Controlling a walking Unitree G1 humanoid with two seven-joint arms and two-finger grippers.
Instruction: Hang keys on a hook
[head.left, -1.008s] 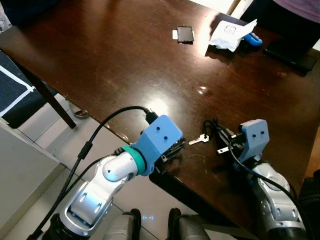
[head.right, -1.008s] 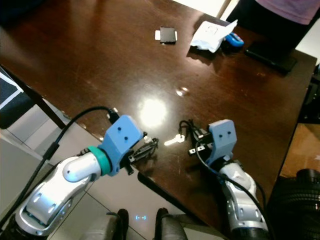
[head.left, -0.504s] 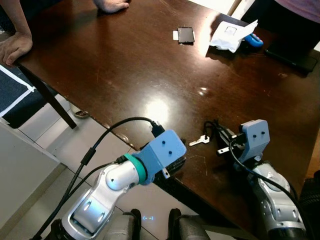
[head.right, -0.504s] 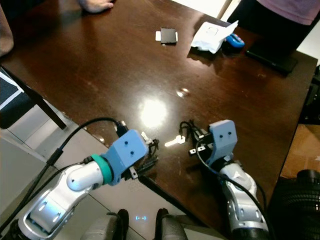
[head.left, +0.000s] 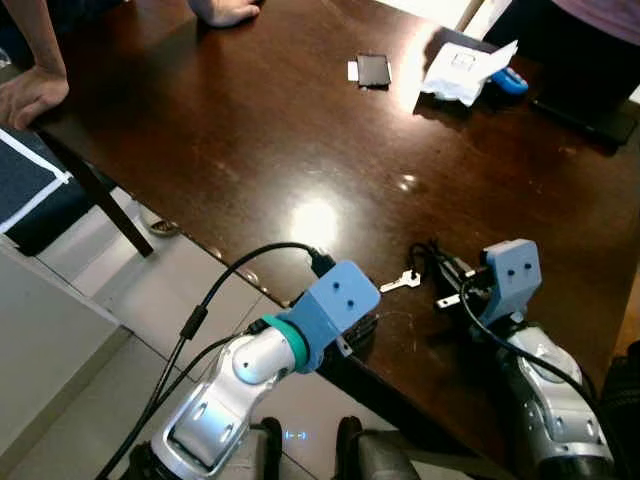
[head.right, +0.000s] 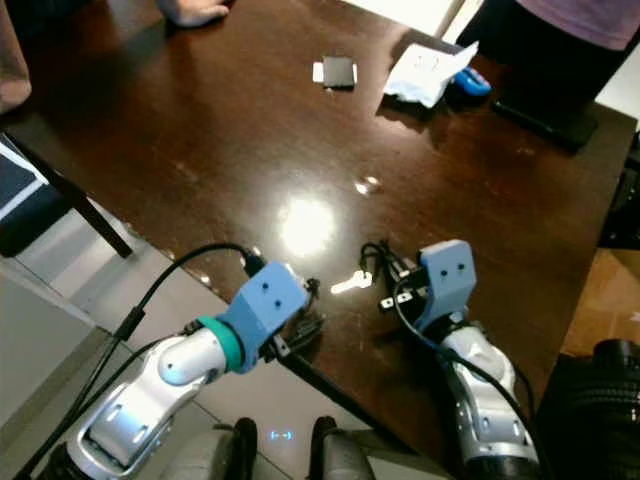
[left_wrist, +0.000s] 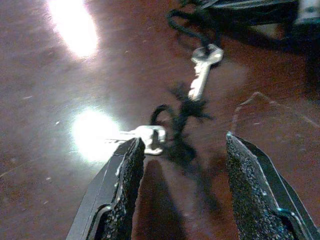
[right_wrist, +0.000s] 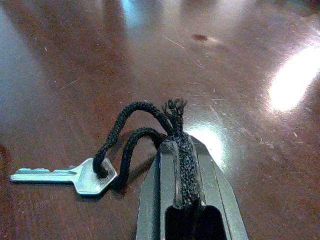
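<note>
Dark table (head.left: 250, 140), right claw (right_wrist: 181, 150) pinching key (right_wrist: 65, 176) cord (right_wrist: 142, 127).

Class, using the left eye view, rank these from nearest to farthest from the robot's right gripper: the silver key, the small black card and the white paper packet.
1. Silver key, just left of the right gripper.
2. White paper packet, far edge, right side.
3. Small black card, far edge, further left; close to the packet's rank.
</note>
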